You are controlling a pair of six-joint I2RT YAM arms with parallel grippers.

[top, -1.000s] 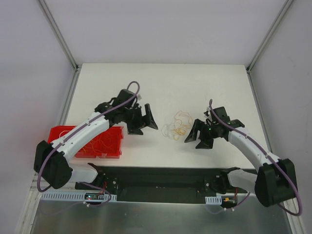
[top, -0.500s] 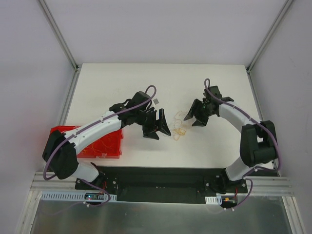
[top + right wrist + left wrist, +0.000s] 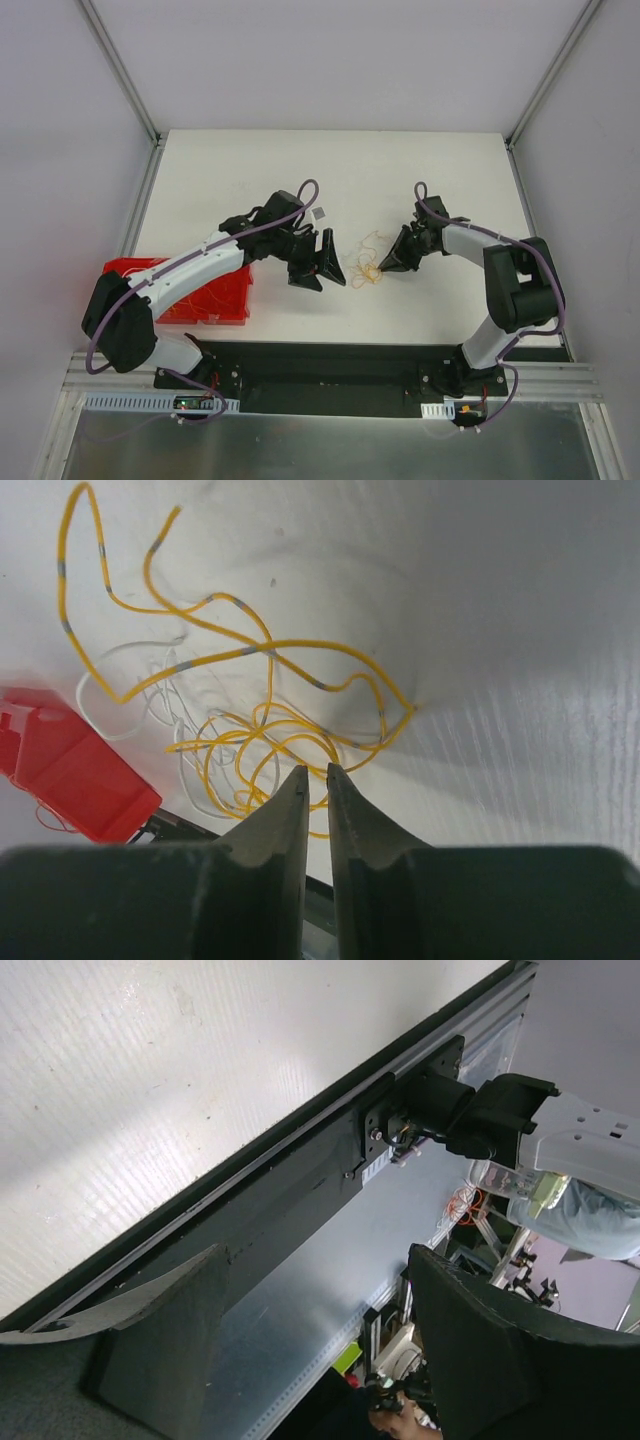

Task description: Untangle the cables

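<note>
Cables (image 3: 365,265) lie on table (image 3: 400,170), well apart from edges.

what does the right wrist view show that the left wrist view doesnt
Only the right wrist view: the cables, yellow and white strands in a loose tangle, a red bin at lower left, and the right end effector, its fingers almost together at the tangle's edge. It does not show whether a strand is pinched.
Only the left wrist view: the left end effector, fingers wide apart with nothing between them, and the black rail along the table edge.
Both: the white table.
</note>
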